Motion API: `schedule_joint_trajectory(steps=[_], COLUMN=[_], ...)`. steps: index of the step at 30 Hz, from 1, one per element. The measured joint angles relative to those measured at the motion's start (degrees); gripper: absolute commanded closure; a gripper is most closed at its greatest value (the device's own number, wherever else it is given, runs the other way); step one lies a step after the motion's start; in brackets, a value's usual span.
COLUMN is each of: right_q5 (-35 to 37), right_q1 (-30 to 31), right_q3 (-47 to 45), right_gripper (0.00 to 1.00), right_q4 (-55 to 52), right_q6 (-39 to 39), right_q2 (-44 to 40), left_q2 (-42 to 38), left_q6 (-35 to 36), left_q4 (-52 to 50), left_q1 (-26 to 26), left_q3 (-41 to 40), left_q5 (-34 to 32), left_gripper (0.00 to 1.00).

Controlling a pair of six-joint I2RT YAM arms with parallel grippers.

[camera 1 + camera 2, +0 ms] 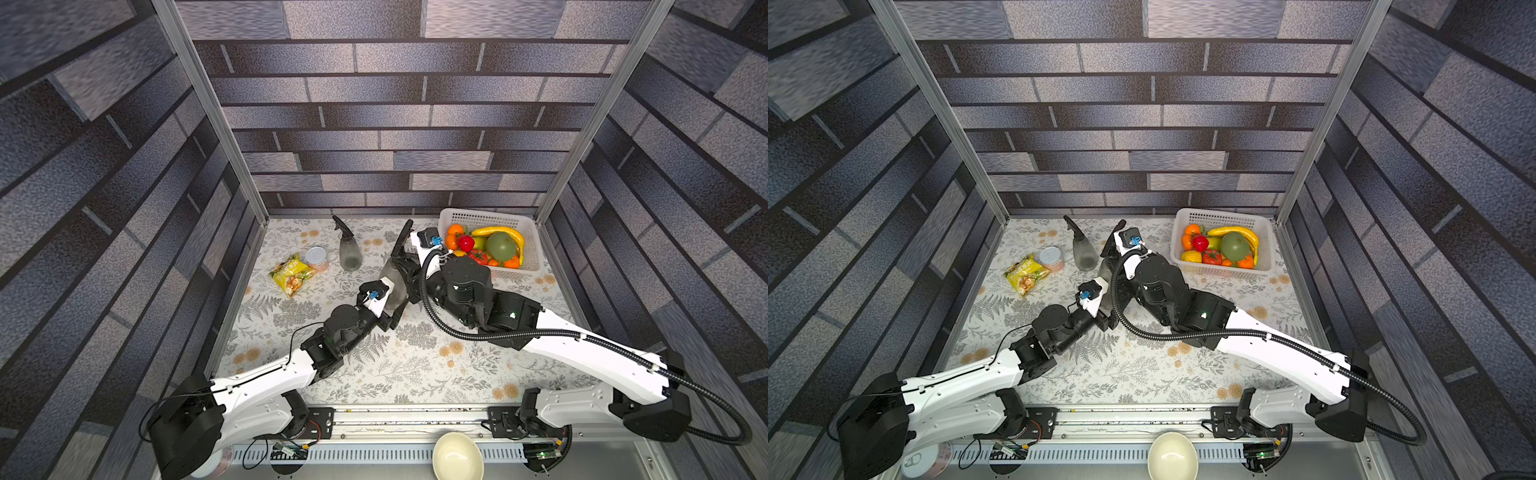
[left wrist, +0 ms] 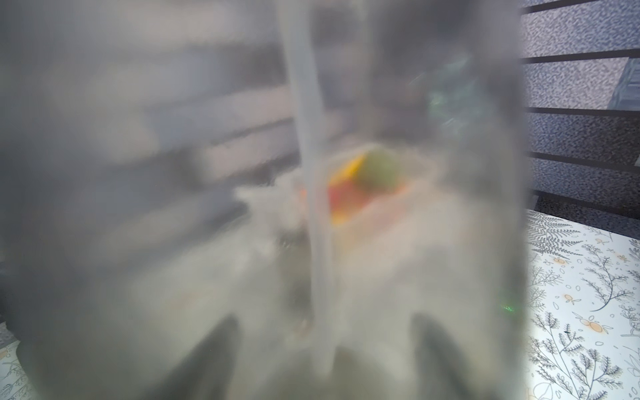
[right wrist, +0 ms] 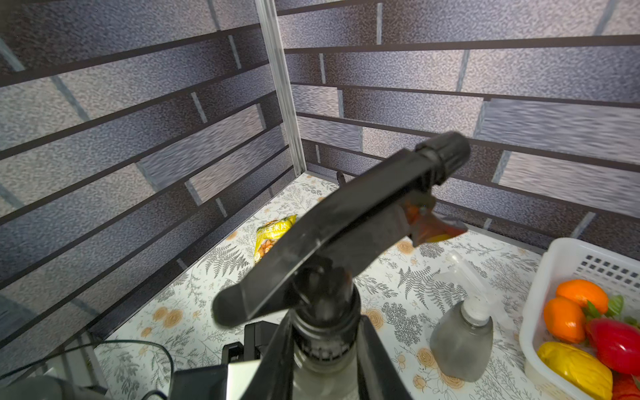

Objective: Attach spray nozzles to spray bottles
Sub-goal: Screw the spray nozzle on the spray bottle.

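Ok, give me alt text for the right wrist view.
A black plastic trigger spray nozzle, its collar clamped in the jaws of the right gripper, sits on the neck of a smoky grey translucent plastic bottle. Behind stand a second grey bottle with a translucent white nozzle, a white plastic basket of fruit, and a yellow snack bag.
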Motion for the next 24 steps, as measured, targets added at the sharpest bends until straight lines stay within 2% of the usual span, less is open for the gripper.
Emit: schedule_joint_trajectory(steps=[10, 13, 24], right_q5=[18.3, 22.0, 24.8], right_q1=[5.9, 6.8, 7.8], right_q3=[3.7, 3.7, 5.0], right_gripper=[0.85, 0.82, 0.75], right_q4=[1.3, 2.8, 4.4], right_q6=[3.1, 3.1, -0.3], right_q2=[5.9, 6.9, 7.3], left_q2=[2.1, 3.0, 3.8], left_q6=[0.2, 0.3, 2.4], left_q4=[3.4, 4.7, 8.6], left_q1=[-1.0, -1.4, -2.1], left_q3=[0.1, 0.1, 0.1], left_q5=[-4.4, -5.7, -7.9], left_gripper=[0.21, 0.21, 0.21])
